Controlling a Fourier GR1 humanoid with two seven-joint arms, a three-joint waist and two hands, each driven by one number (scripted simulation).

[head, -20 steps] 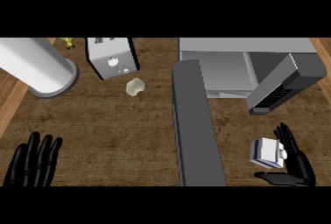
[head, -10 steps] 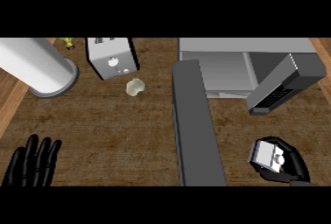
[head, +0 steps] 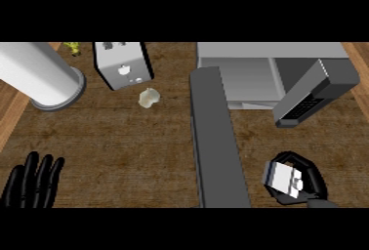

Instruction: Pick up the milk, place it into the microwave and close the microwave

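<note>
Microwave door (head: 217,141) open, toaster (head: 122,64) beyond

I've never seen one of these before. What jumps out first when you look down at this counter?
The open microwave at the upper right, its long grey door swung out toward the viewer down the middle of the wooden counter. At the lower right, the black right hand curls round a small milk carton. The left hand rests open at the lower left, and a big white cylinder stands at the upper left beside a toaster.
</note>
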